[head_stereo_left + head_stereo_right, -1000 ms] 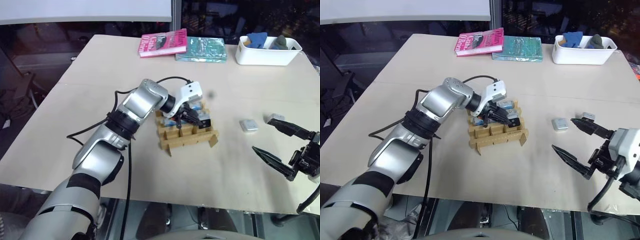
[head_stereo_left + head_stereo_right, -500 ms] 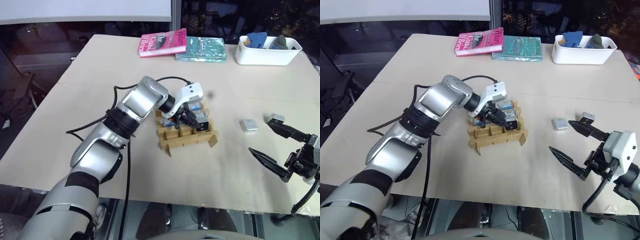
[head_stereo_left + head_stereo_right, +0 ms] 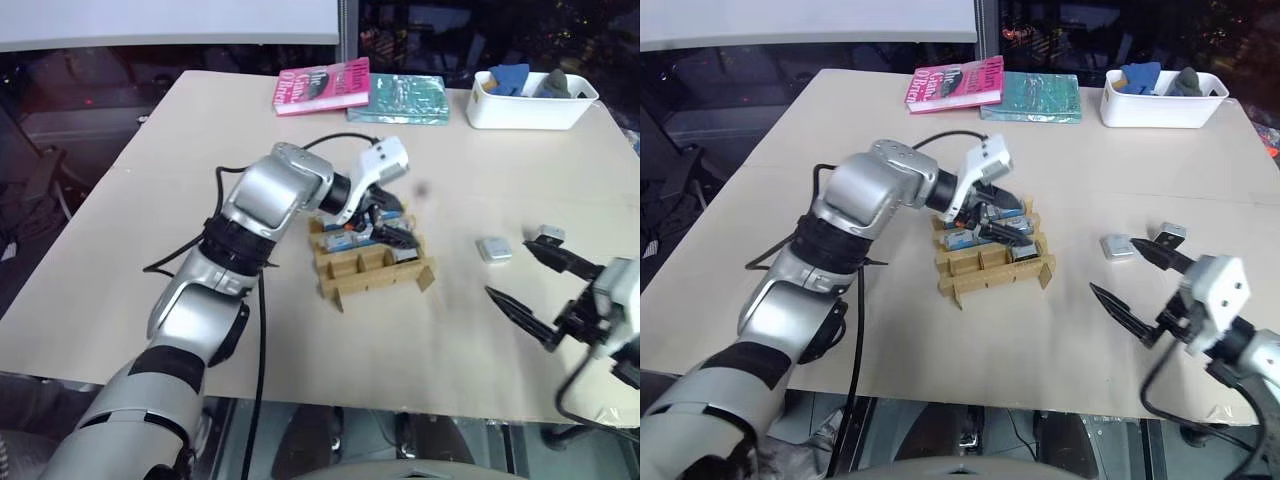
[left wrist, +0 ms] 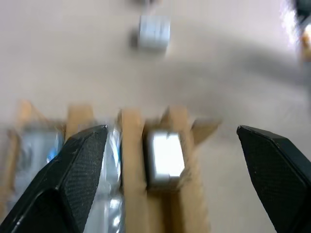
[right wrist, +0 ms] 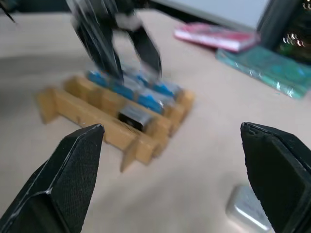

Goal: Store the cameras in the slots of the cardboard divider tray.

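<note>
On the tan table [image 3: 150, 200], both hands, left [image 4: 170, 160] and right [image 5: 170, 160], gape wide, holding nothing.

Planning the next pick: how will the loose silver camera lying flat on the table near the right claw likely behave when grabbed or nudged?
The loose camera looks boxy and rigid, so it should hold its shape in the right claw. It lies flat and low on the smooth table, so a nudge would probably slide it, not roll or tip it. Its smooth silver casing may be somewhat slippery.
</note>
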